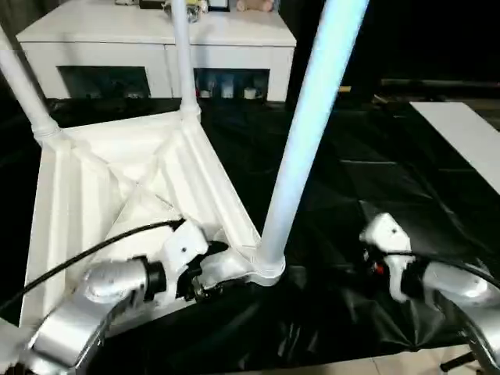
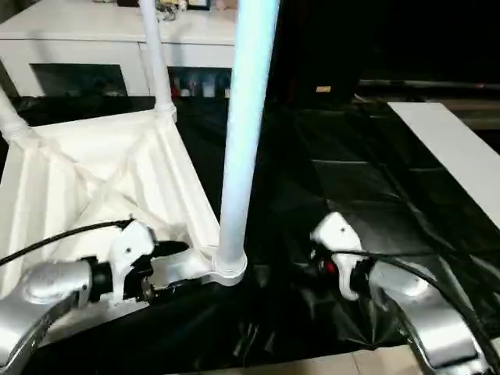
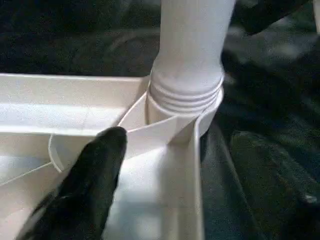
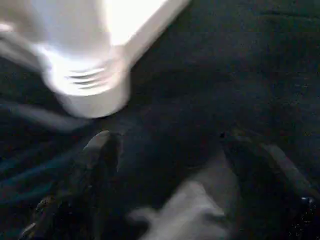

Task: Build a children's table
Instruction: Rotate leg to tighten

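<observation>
One white tabletop (image 1: 117,203) upside down on black sheet (image 1: 375,195), ribbed underside up, left of centre. Three tube legs upright in corner sockets: near-right leg (image 1: 308,117), far-right leg (image 1: 181,55), far-left leg (image 1: 23,86). Left gripper (image 1: 205,275) at near-right socket (image 3: 185,107), one black finger (image 3: 85,190) inside tabletop rim beside it; jaw state cannot tell. Right gripper (image 4: 170,175) just right of same corner, fingers spread, holding nothing. One white cabinet (image 1: 156,47) far behind.

Your left gripper (image 1: 205,275) points toward 3 o'clock — right gripper (image 4: 170,165) jaws spread wide, arm low.
</observation>
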You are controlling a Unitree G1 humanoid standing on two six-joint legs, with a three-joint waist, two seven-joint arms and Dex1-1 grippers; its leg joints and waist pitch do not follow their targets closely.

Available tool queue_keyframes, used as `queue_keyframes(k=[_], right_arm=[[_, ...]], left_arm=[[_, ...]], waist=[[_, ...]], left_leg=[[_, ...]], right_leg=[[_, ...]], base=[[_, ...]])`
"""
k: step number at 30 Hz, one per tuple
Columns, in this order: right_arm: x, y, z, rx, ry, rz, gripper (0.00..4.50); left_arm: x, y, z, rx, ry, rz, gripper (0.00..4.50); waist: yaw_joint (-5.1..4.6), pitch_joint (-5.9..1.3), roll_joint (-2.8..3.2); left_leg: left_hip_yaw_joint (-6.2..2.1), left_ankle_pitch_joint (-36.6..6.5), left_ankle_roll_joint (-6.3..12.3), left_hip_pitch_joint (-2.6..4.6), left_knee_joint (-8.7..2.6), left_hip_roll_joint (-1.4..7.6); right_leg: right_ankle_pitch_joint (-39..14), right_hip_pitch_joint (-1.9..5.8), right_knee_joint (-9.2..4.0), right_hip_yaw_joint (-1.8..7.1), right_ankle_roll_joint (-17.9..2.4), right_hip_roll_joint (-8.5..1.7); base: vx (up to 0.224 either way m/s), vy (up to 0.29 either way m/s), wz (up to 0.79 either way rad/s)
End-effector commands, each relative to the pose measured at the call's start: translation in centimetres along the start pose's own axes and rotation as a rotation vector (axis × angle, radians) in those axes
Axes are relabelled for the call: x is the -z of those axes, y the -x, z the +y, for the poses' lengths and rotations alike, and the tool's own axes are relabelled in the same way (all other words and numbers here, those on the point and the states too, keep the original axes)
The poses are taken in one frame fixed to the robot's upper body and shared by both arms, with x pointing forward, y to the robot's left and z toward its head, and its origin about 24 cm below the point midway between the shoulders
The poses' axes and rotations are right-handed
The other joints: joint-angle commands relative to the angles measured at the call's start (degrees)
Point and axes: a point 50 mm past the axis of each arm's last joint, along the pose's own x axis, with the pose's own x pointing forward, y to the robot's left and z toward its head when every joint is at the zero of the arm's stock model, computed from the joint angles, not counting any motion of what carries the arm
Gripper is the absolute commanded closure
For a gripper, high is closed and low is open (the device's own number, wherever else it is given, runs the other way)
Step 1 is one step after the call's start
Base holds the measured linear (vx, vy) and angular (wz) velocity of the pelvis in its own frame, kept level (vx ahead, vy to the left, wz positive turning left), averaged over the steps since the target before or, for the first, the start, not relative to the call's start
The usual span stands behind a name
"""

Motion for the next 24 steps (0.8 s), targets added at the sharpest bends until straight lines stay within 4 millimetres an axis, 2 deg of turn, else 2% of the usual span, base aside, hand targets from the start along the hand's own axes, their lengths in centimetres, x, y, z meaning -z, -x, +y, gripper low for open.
queue_keyframes(k=[1, 2, 3, 7, 8, 9, 11, 12, 13, 14, 15, 16, 18, 19, 24], right_arm=[[-0.6, 0.0, 0.3, -0.037, 0.021, -0.02, 0.92], [-0.7, -0.1, 0.3, -0.036, 0.027, -0.025, 0.92], [-0.8, -0.2, 0.3, -0.034, 0.026, -0.029, 0.92], [-0.8, -0.5, 0.3, -0.026, 0.023, -0.034, 0.92], [-0.8, -0.6, 0.3, -0.024, 0.024, -0.034, 0.92], [-0.8, -0.6, 0.3, -0.024, 0.024, -0.034, 0.92], [-0.8, -0.7, 0.3, -0.028, 0.027, -0.033, 0.92], [-0.8, -0.8, 0.3, -0.031, 0.027, -0.035, 0.92], [-0.9, -0.8, 0.4, -0.034, 0.027, -0.038, 0.92], [-0.9, -0.8, 0.4, -0.034, 0.027, -0.038, 0.92], [-0.9, -0.9, 0.4, -0.034, 0.028, -0.038, 0.92], [-0.8, -0.9, 0.5, -0.042, 0.031, -0.036, 0.92], [-0.8, -1.0, 0.5, -0.047, 0.032, -0.032, 0.92], [-0.8, -1.0, 0.5, -0.047, 0.033, -0.031, 0.92], [-0.8, -1.0, 0.5, -0.046, 0.034, -0.033, 0.92]], left_arm=[[0.6, 0.0, 0.0, 0.021, 0.001, 0.074, 0.96], [0.9, 0.1, 0.0, 0.028, 0.011, 0.108, 0.96], [1.2, 0.2, -0.2, 0.047, 0.012, 0.132, 1.17], [1.5, 0.4, -0.6, 0.075, 0.039, 0.154, 1.26], [1.7, 0.5, -0.6, 0.07, 0.049, 0.165, 1.54], [1.7, 0.5, -0.6, 0.07, 0.049, 0.165, 1.6], [2.1, 0.5, -0.5, 0.039, 0.051, 0.188, 1.61], [2.2, 0.5, -0.3, 0.014, 0.056, 0.194, 1.79], [2.2, 0.5, -0.1, -0.008, 0.061, 0.192, 1.94], [2.1, 0.5, -0.1, -0.01, 0.062, 0.19, 2.02], [2.1, 0.5, -0.1, -0.011, 0.063, 0.189, 2.05], [2.1, 0.6, -0.1, -0.007, 0.065, 0.192, 2.09], [2.2, 0.7, -0.2, -0.007, 0.072, 0.204, 2.17], [2.2, 0.7, -0.3, -0.004, 0.074, 0.208, 2.38], [2.5, 0.9, -0.7, 0.015, 0.097, 0.234, 2.72]], waist=[[-0.04, -2.25, 0.23], [-0.16, -2.31, 0.46], [-0.22, -2.39, 0.41], [-0.04, -2.52, 0.66], [-0.01, -2.39, 0.68], [-0.03, -2.37, 0.71], [0.05, -2.19, 0.68], [0.1, -2.19, 0.68], [0.1, -2.08, 0.32], [0.13, -2.02, 0.43], [0.1, -1.88, 0.5], [0.1, -1.82, 0.35], [0.1, -1.77, 0.4], [0.09, -1.82, 0.33], [0.0, -1.98, 0.37]], left_leg=[[-1.57, -8.52, 1.99, -0.24, -5.76, 4.12], [-1.55, -7.52, 2.19, -0.32, -5.74, 4.14], [-1.44, -6.7, 2.44, -0.19, -5.58, 4.15], [-1.24, -4.68, 3.35, 0.07, -5.37, 4.26], [-1.25, -5.07, 3.43, -0.01, -5.51, 4.27], [-1.22, -5.64, 3.34, 0.07, -5.56, 4.32], [-1.11, -7.65, 2.88, 0.2, -5.65, 4.35], [-1.08, -8.07, 2.72, 0.25, -5.66, 4.34], [-1.07, -8.73, 2.51, 0.18, -5.78, 4.38], [-1.11, -9.06, 2.37, 0.16, -5.84, 4.37], [-1.13, -10.81, 1.82, 0.25, -5.94, 4.36], [-1.13, -11.49, 1.58, 0.27, -5.98, 4.34], [-1.19, -11.82, 1.38, 0.24, -6.04, 4.35], [-1.22, -11.72, 1.29, 0.23, -6.05, 4.34], [-1.19, -9.12, 1.83, 0.02, -5.99, 4.29]], right_leg=[[-6.48, 1.31, -4.55, 3.0, -12.02, -4.85], [-5.19, 1.36, -4.39, 2.89, -12.72, -4.82], [-4.09, 1.33, -4.33, 2.91, -13.42, -4.83], [0.22, 1.29, -3.94, 2.79, -15.49, -4.75], [0.09, 1.29, -3.94, 2.73, -15.76, -4.73], [-0.39, 1.26, -3.99, 2.71, -15.82, -4.75], [-2.85, 1.19, -4.24, 2.81, -15.59, -4.77], [-3.34, 1.19, -4.28, 2.85, -15.54, -4.78], [-4.58, 1.23, -4.44, 2.89, -15.3, -4.83], [-5.36, 1.23, -4.43, 2.9, -15.16, -4.88], [-8.39, 1.08, -4.73, 2.95, -14.49, -4.91], [-9.94, 1.01, -4.89, 3.01, -14.04, -4.93], [-11.13, 0.96, -4.97, 3.02, -13.59, -4.96], [-11.6, 0.94, -5.0, 3.02, -13.21, -4.97], [-8.69, 1.02, -4.8, 3.02, -13.25, -4.89]], base=[[0.0, 0.0, 0.0], [0.0, 0.0, 0.0], [0.0, 0.0, 0.0], [0.0, 0.0, 0.0], [0.0, 0.0, 0.0], [0.0, 0.0, 0.0], [0.0, 0.0, 0.0], [0.0, 0.0, 0.0], [0.0, 0.0, 0.0], [0.0, 0.0, 0.0], [0.0, 0.0, 0.0], [0.0, 0.0, 0.0], [0.0, 0.0, 0.0], [0.0, 0.0, 0.0], [0.0, 0.0, 0.0]])
